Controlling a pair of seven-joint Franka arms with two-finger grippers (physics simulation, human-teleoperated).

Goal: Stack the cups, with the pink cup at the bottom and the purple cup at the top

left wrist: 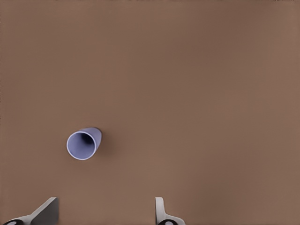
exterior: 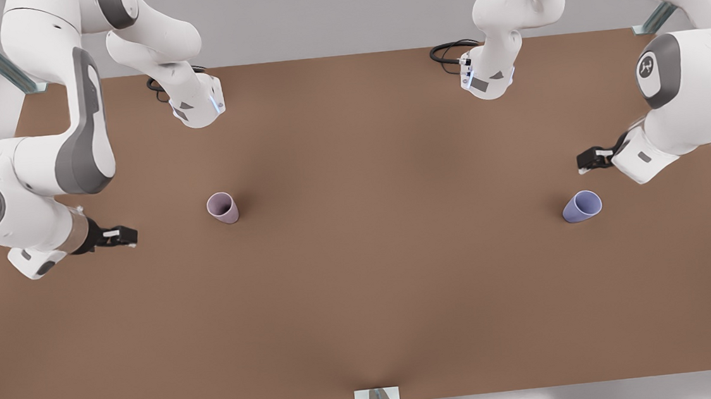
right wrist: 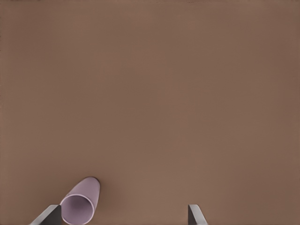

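We see the purple cup (exterior: 582,206) upright just beside our left jaws (exterior: 586,162), spread empty; the right jaws (exterior: 125,236), also spread, sit nearer the pink cup (exterior: 223,208).

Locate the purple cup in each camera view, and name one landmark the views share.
Front view: the purple cup stands on the brown table at the front view's right, near the left pincer.
Left wrist view: purple cup, ahead of that pincer's open fingers.
Right wrist view: absent.
Shared landmark: the brown tabletop.
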